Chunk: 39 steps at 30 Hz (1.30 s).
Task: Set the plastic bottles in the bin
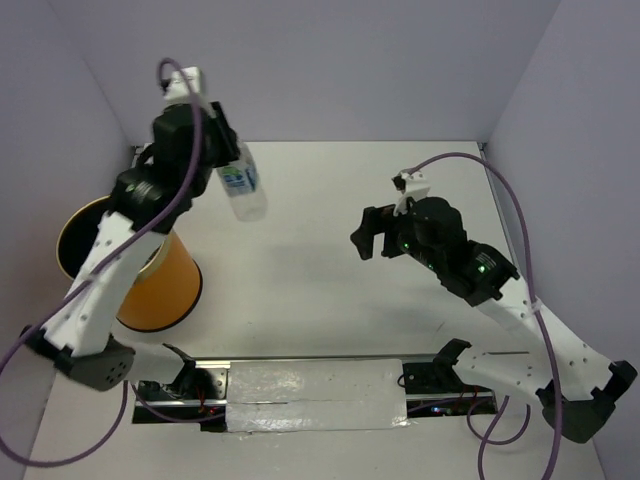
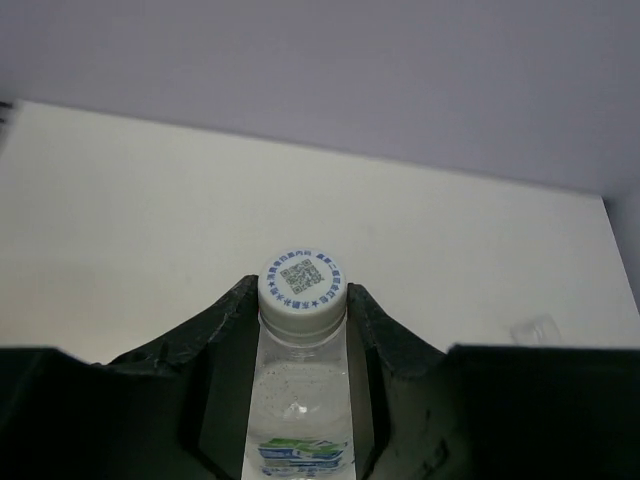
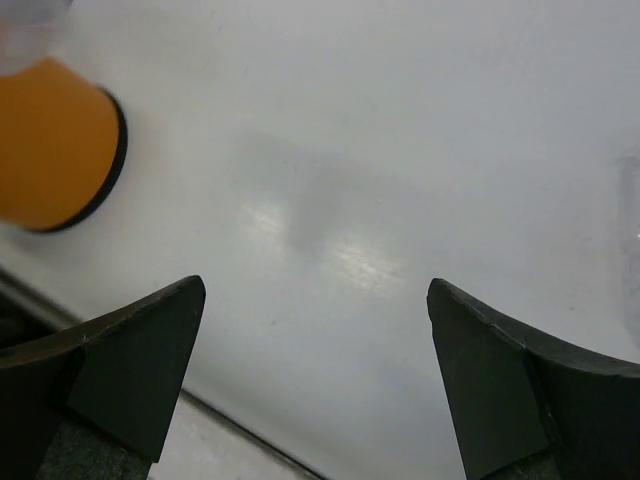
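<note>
My left gripper is shut on a clear plastic bottle with a blue-and-white label, holding it in the air above the table, right of and behind the bin. In the left wrist view the bottle's white cap sits between the fingers, which press on its neck. The orange bin with a black inside stands at the left, partly hidden by my left arm. It also shows in the right wrist view. My right gripper is open and empty above the table's middle right, jaws wide apart. Another clear bottle shows at the right in both wrist views.
A silver taped strip runs along the near table edge between the arm bases. Pale purple walls close the back and both sides. A blurred clear shape lies at the right edge of the right wrist view.
</note>
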Available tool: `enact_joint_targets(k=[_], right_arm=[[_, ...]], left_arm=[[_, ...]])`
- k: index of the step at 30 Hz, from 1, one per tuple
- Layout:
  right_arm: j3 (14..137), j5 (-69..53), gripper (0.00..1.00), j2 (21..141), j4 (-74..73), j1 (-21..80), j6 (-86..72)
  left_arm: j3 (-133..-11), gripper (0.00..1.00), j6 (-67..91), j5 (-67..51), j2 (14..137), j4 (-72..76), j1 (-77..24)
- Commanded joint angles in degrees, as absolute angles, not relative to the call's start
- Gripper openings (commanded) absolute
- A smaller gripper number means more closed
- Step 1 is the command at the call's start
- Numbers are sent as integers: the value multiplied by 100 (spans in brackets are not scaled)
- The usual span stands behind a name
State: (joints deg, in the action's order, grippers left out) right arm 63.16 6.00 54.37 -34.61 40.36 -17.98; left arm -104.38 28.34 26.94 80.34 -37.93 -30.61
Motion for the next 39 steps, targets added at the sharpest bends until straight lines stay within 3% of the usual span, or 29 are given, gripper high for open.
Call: enact_joint_targets(k=[1,8,9,10,11,13,15,17,18,23,34,35,36,37,38,39], right_arm=[[6320,1810,100,5239,-3376,4061,-1863],[6152,1749,100,5431,-3041,4052,-1978],[6152,1740,100,5501,-3015,4052,-1969],[6161,1705,100,5537,-2980,4052,-1951],[6161,1679,100,5563,-2962,4052,-1942],[6152,1626,100,5590,-2901,4052,-1925],[6091,1582,100,5581,-2839,4052,-1925],[6065,1521,100,5607,-2821,4052,-1925],[6056,1503,100,5642,-2830,4043,-1916],[5977,1371,100,5730,-2760,4052,-1907],[5695,2205,100,5994,-2970,3780,-1960],[5661,2328,100,6038,-3066,3588,-1969],[5643,2373,100,6047,-3111,3455,-1951],[5599,2408,100,6047,-3137,3297,-1908],[5581,2426,100,6064,-3181,3131,-1899],[5598,2504,100,6091,-3295,2703,-1907]], left_arm=[[-10661,0,1812,4820,6876,-3737,-3032],[-10197,0,749,7362,6013,-2640,-3032],[-9891,0,-10,7696,5873,-2149,-3032],[-9061,0,-679,8230,5532,-631,-3015],[-8583,0,-2043,8270,5354,394,-2980],[-7564,0,-2810,8183,4950,1988,-2770],[-7523,0,-2114,8104,4913,1245,-2559],[-7996,0,-476,7832,5062,-873,-2181],[-8181,0,-187,7735,5176,-1262,-1927],[-7682,0,-423,7594,5185,-826,-1495],[-7093,0,1563,6155,5748,-2829,-89],[-7049,13,1617,5830,5835,-2874,-18],[-7075,34,1635,5679,5906,-2926,-18],[-7119,62,1748,5556,6002,-3162,-18],[-7267,99,1793,5468,6247,-3295,130],[-7364,99,1854,5415,6353,-3453,141]])
